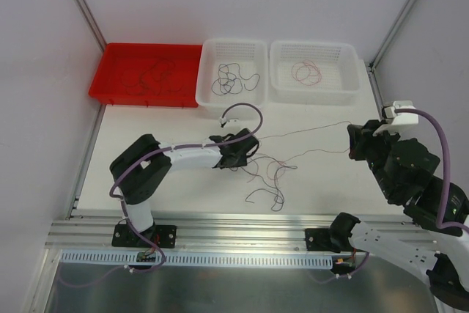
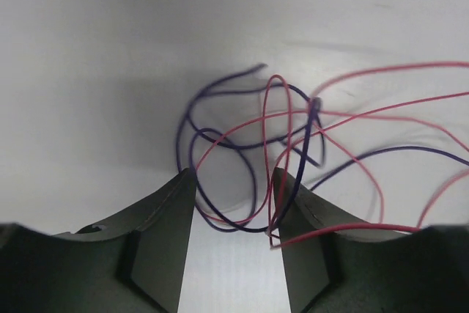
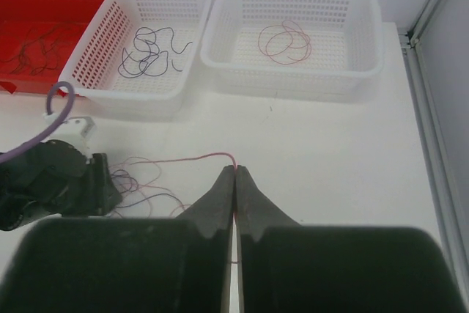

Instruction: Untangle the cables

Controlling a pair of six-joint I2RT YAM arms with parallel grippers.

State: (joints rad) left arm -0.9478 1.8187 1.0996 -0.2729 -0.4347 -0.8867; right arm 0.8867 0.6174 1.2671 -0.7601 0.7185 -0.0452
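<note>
The cables (image 1: 268, 174) lie as a loose tangle of thin red and dark purple wires on the white table, mid-front. My left gripper (image 1: 247, 153) sits low at the tangle's left end. In its wrist view the jaws (image 2: 233, 181) stand apart, with purple and red loops (image 2: 314, 104) crossing the gap and resting against the right fingertip (image 2: 287, 185). My right gripper (image 3: 235, 171) is shut on a red wire (image 3: 183, 158) that stretches left to the tangle (image 3: 135, 181). From above, that gripper (image 1: 351, 144) is at the table's right side.
Three containers line the back edge: a red tray (image 1: 110, 71) with dark wires, a white basket (image 1: 209, 82) with dark purple wires, and a white basket (image 1: 350, 71) with red wires. Frame posts stand at the back corners. An aluminium rail (image 1: 234, 225) runs along the front.
</note>
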